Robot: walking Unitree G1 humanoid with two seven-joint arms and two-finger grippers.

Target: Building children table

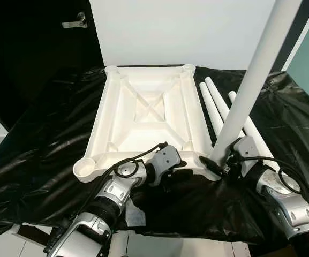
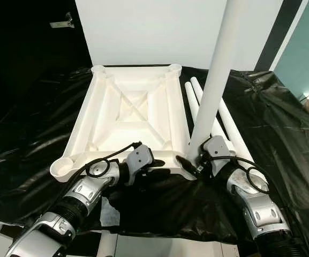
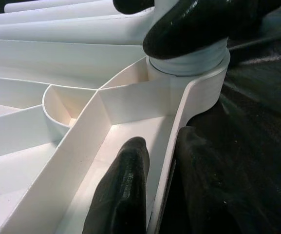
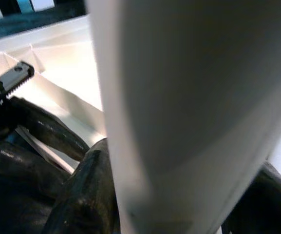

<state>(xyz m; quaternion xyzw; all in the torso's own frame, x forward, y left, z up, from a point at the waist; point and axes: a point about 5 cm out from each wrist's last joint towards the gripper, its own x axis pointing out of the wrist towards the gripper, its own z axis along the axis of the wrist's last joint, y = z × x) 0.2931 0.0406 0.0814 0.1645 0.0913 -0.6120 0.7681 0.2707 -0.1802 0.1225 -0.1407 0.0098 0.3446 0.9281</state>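
A white children's table top [image 1: 105,115] lies upside down on a black sheet. My right gripper [image 1: 218,163] is shut on a white table leg [image 1: 253,80], which stands upright and slightly tilted in the near right corner socket [image 3: 186,63]. My left gripper [image 1: 178,163] is shut on the table top's near rim, just left of that socket. One of its fingers [image 3: 123,190] is inside the rim wall and the other outside. In the right wrist view the leg [image 4: 189,112] sits between the dark fingers [image 4: 86,195]. The near left socket [image 1: 84,167] holds nothing.
Three spare white legs [image 1: 213,104] lie side by side right of the table top. The black sheet [image 1: 42,144] covers the work surface, with its front edge close to my arms. A white wall [image 1: 186,32] stands behind, and a dark door with a handle [image 1: 75,21] at back left.
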